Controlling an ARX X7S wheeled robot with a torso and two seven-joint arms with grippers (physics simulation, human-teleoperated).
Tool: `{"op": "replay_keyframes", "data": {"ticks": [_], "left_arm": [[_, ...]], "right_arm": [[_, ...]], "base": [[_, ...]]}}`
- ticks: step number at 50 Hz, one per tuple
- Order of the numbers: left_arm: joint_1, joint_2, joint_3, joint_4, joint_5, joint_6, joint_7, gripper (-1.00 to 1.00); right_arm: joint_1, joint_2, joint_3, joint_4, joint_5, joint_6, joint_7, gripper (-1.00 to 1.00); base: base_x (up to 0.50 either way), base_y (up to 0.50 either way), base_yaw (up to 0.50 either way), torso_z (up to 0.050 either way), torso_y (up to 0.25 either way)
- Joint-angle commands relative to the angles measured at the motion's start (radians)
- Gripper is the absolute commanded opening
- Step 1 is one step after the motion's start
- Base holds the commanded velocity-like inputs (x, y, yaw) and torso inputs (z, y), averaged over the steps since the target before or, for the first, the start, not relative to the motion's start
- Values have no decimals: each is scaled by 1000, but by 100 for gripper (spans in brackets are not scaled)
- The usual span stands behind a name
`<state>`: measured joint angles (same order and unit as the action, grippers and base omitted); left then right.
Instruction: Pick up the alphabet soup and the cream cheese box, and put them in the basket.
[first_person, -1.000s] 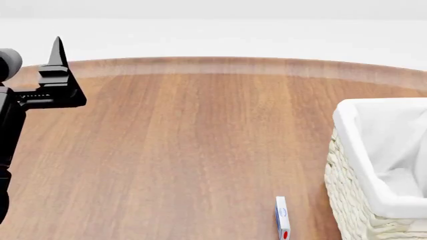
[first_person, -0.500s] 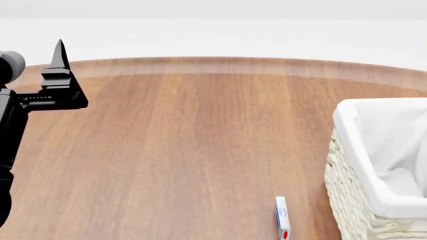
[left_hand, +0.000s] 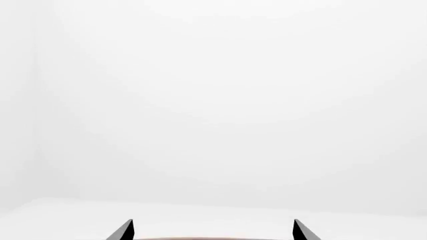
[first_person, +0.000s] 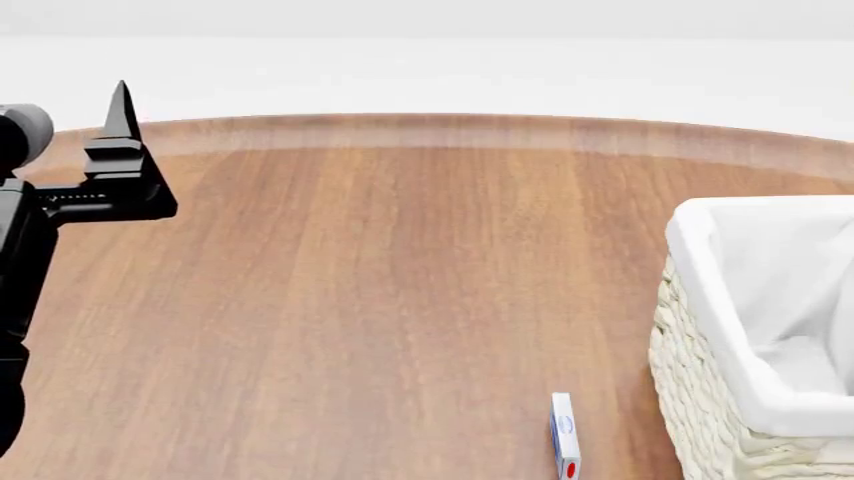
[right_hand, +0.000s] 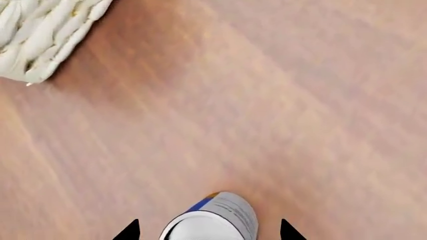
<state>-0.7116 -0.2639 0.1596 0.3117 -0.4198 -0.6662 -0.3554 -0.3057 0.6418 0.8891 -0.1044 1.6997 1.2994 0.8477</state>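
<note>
On the wooden worktop (first_person: 400, 300), the cream cheese box (first_person: 565, 436) stands on its thin edge near the front of the head view, with its red spot low on the visible face. It sits just beside the basket (first_person: 694, 380), apart from its woven wall. The basket fills the right side of that view, with white cloth folded over its rim.

Over the worktop's left side, the left gripper (first_person: 118, 130) is raised, one black finger pointing upward. Its wrist camera faces pale empty background, and the left gripper (left_hand: 212, 231) shows only two fingertips spread wide with nothing between them, so it is released.

Below the right arm, the right wrist view looks down at the worktop (right_hand: 267, 100). The alphabet soup (right_hand: 212, 220) stands upright, its pale flat top and blue label showing, between the two dark fingertips of the right gripper (right_hand: 209, 232). The tips stand clear of the can on both sides, so this gripper is released too. A corner of the basket (right_hand: 47, 35) lies well apart from the can.
</note>
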Motion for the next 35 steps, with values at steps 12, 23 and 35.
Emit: {"op": "replay_keyframes", "data": {"ticks": [12, 23, 35], "left_arm": [[4, -5, 8, -6, -5, 10, -6, 100], [15, -6, 18, -14, -2, 26, -7, 100], [19, -10, 22, -7, -6, 27, -11, 100]], "right_arm": [[3, -19, -76, 62, -112, -21, -101, 100], [15, -22, -112, 88, -145, -33, -148, 100], [24, -25, -151, 101, -188, -51, -197, -100]], "base": [[0, 0, 0, 0, 0], [0, 0, 0, 0, 0], [1, 0, 1, 0, 0]]}}
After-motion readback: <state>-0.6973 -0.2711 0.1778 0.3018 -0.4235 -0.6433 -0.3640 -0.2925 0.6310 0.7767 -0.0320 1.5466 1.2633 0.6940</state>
